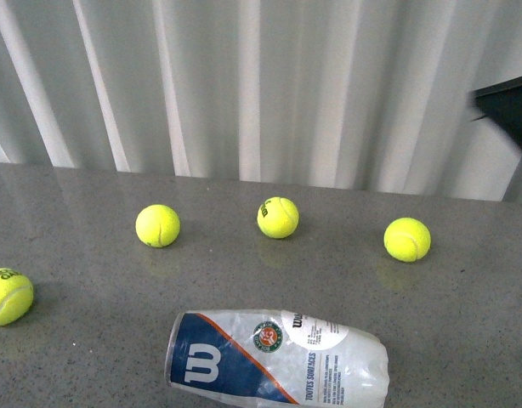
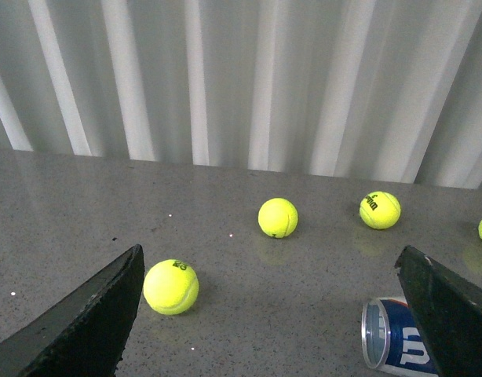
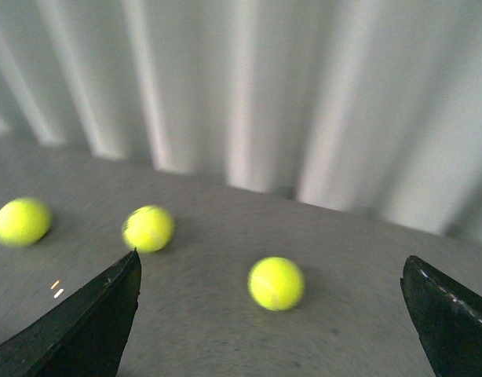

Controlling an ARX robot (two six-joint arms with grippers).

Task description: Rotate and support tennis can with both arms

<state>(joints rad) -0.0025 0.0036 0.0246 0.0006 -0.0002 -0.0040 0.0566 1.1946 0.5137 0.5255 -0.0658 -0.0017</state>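
The left gripper [image 2: 268, 250] has two flat, matt black jaws, each a broad wedge narrowing to a blunt tip, with edges scuffed by pale grey specks. The right gripper [image 3: 272, 255] has the same black wedge jaws, with a thin pale line along one edge. In the front view, a black angular piece of arm [image 1: 509, 110] shows a sharp corner.

Grey speckled tabletop [image 1: 465, 306] under soft light, white pleated curtain [image 1: 286, 85] along its far edge
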